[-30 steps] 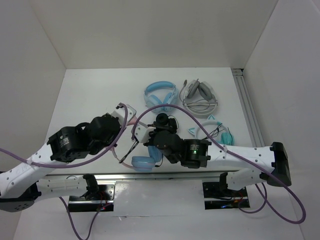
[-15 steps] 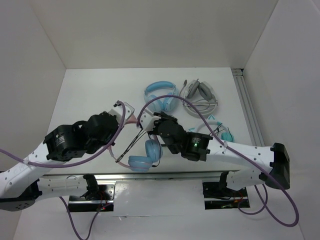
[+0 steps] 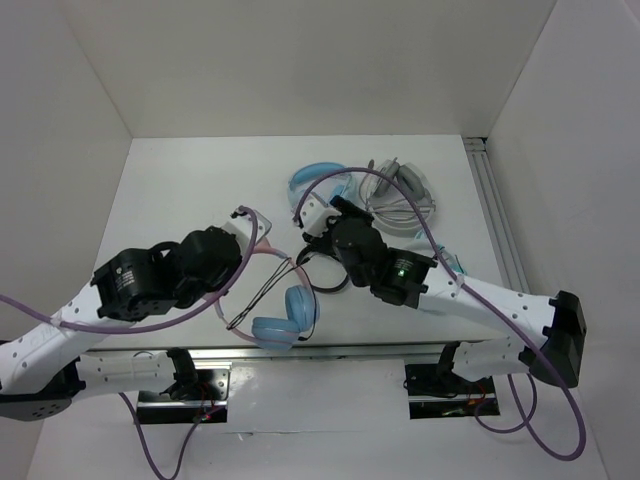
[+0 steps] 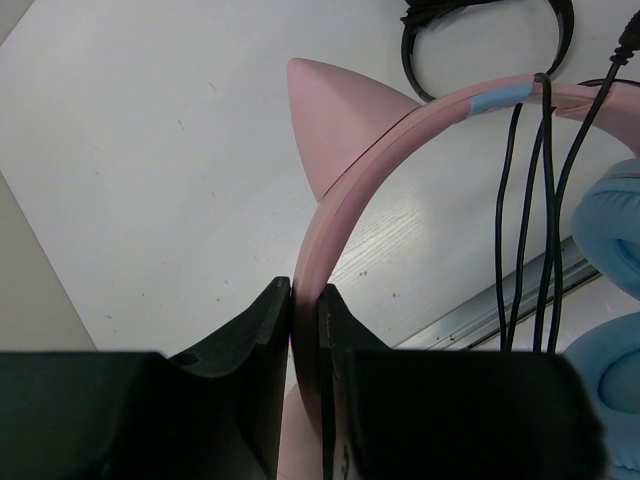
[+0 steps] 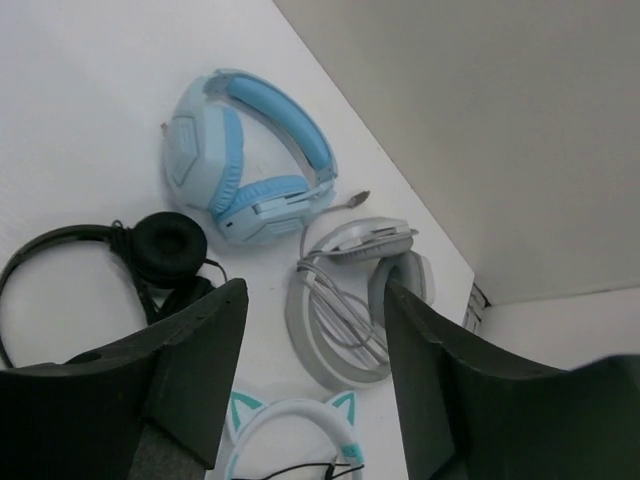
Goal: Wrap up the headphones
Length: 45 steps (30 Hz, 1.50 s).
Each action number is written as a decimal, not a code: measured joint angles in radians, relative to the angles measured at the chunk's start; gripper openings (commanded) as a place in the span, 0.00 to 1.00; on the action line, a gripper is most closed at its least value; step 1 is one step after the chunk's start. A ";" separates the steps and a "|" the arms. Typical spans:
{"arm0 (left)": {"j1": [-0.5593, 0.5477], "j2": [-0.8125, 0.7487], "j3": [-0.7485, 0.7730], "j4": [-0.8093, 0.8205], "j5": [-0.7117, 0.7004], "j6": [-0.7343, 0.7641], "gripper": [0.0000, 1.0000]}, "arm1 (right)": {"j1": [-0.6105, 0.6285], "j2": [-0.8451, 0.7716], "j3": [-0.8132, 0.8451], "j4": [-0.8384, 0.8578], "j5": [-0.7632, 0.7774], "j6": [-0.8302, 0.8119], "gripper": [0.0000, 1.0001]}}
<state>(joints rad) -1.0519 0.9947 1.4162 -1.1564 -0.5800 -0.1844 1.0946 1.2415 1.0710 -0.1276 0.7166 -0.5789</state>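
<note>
The headphones [image 3: 285,318] have a pink headband [image 4: 420,125] with a cat ear [image 4: 335,130] and light blue ear cups [image 4: 612,228]. They hang near the table's front edge. My left gripper [image 4: 305,292] is shut on the headband, seen from above at the band's left end [image 3: 250,235]. The thin black cable [image 4: 530,200] crosses the band in several strands and trails down beside the cups [image 3: 262,292]. My right gripper [image 5: 315,340] is open with nothing between its fingers. It hovers behind the headphones [image 3: 315,228], apart from them.
An all-light-blue pair [image 5: 240,150] and a grey-white pair [image 5: 350,300] with its cable bundled lie at the back. A teal-and-white cat-ear pair [image 5: 290,430] lies right of centre. A black headset [image 5: 120,260] rests under the right gripper. The table's metal front rail [image 4: 470,320] runs just below the headphones.
My right gripper has opened, letting go of the cable, and has moved up and back from the headphones. The ear cups have swung slightly left. The left grip holds.
</note>
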 measured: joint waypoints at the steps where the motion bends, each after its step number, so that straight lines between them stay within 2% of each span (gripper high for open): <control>1: 0.000 0.001 0.000 0.000 -0.002 -0.002 0.00 | -0.019 -0.002 0.000 0.000 -0.006 0.012 0.75; 2: 0.000 0.006 0.000 0.000 -0.007 -0.006 0.00 | -0.045 -0.005 0.002 -0.003 -0.016 0.027 0.83; 3: 0.000 0.010 -0.002 0.001 -0.016 -0.007 0.00 | -0.063 -0.009 0.003 -0.003 -0.023 0.044 0.97; 4: 0.000 0.011 -0.010 0.010 -0.024 -0.009 0.00 | -0.079 -0.013 0.006 -0.006 -0.024 0.059 1.00; 8: 0.040 0.005 -0.069 0.045 -0.026 -0.031 0.00 | -0.093 -0.025 0.039 -0.015 -0.011 0.116 1.00; 16: 0.333 -0.027 -0.219 0.182 0.079 -0.031 0.00 | -0.094 -0.026 0.150 -0.079 0.043 0.293 1.00; 30: 0.698 0.101 -0.309 0.430 0.159 -0.130 0.00 | -0.094 -0.147 0.167 -0.182 -0.033 0.486 1.00; 37: 0.795 0.150 -0.423 0.556 0.166 -0.231 0.00 | -0.067 -0.162 0.165 -0.200 -0.053 0.513 1.00; 45: 0.785 0.195 -0.505 0.610 0.116 -0.380 0.00 | -0.025 -0.181 0.165 -0.202 -0.061 0.529 1.00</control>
<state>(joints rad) -0.2672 1.1900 0.9112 -0.5465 -0.4637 -0.5644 1.0695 1.0603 1.2358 -0.3294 0.6559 -0.0494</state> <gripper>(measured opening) 0.263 0.999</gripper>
